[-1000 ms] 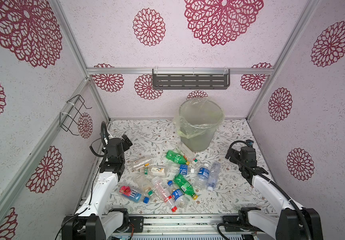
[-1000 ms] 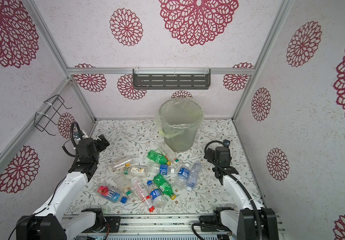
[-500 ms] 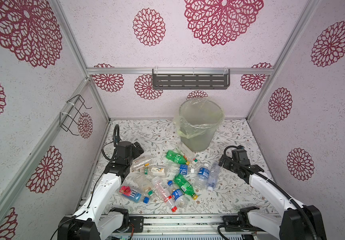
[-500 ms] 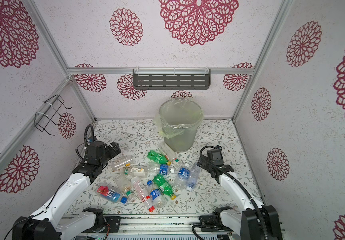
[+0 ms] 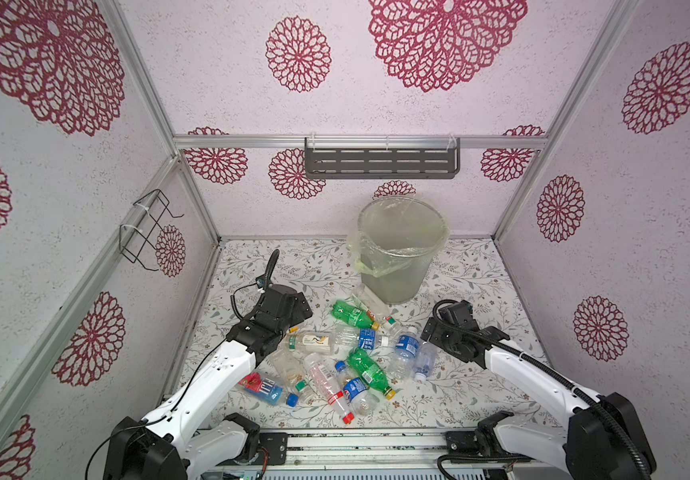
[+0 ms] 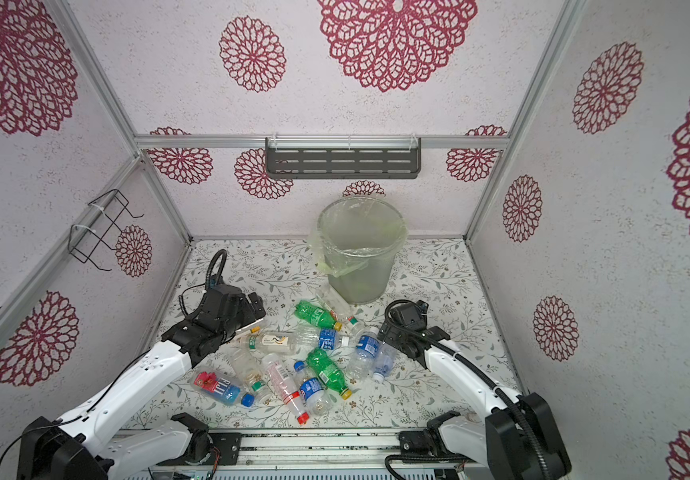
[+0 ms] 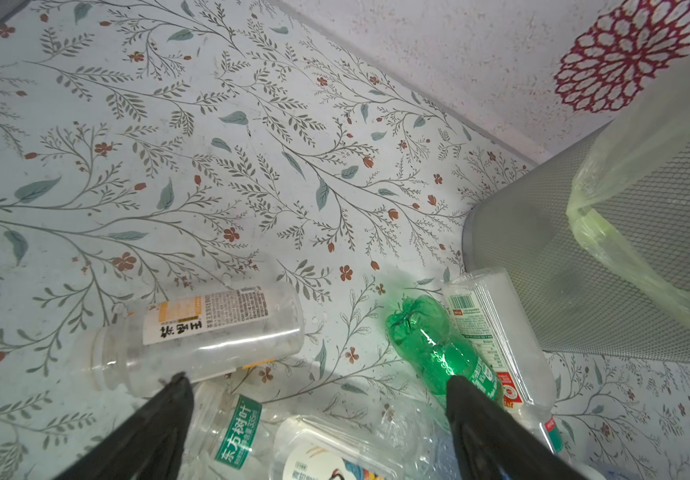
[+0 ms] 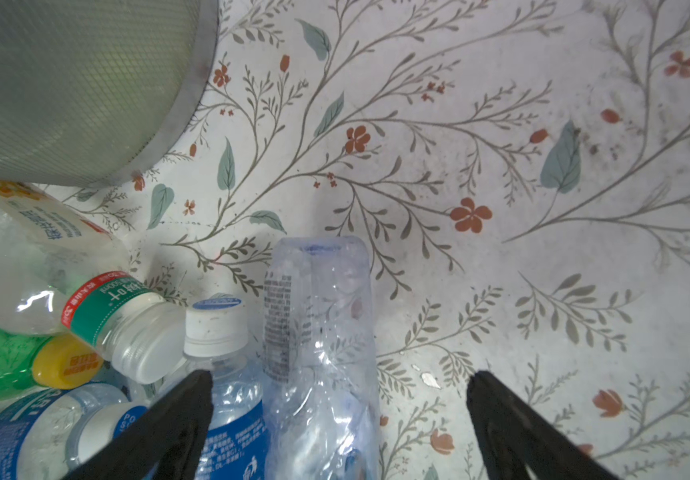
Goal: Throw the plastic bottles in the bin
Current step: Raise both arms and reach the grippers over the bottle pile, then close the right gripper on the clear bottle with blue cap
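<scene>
Several plastic bottles (image 5: pixel 347 357) (image 6: pixel 310 357) lie in a heap mid-floor, among them two green ones (image 5: pixel 351 316). The bin (image 5: pixel 393 286) (image 6: pixel 358 282), grey mesh with a yellowish bag, stands upright just behind them. My left gripper (image 5: pixel 293 316) (image 7: pixel 316 381) hovers open over the heap's left end; a clear bottle with a green label band (image 7: pixel 239 428) lies between its fingers, untouched. My right gripper (image 5: pixel 430 336) (image 8: pixel 340 376) is open at the heap's right side, with a crumpled clear bottle (image 8: pixel 318 332) lying between its fingers and a blue-labelled one (image 8: pixel 218 328) beside it.
A dark slotted shelf (image 5: pixel 380 162) hangs on the back wall and a wire rack (image 5: pixel 148 228) on the left wall. The bin's mesh wall (image 7: pixel 626 270) (image 8: pixel 64 83) stands close to both grippers. Bare floral floor (image 5: pixel 480 282) lies right of the bin.
Both arms have swung inward and down toward the heap: the left gripper to the right, the right gripper to the left. Both stayed open, and no bottle has moved.
</scene>
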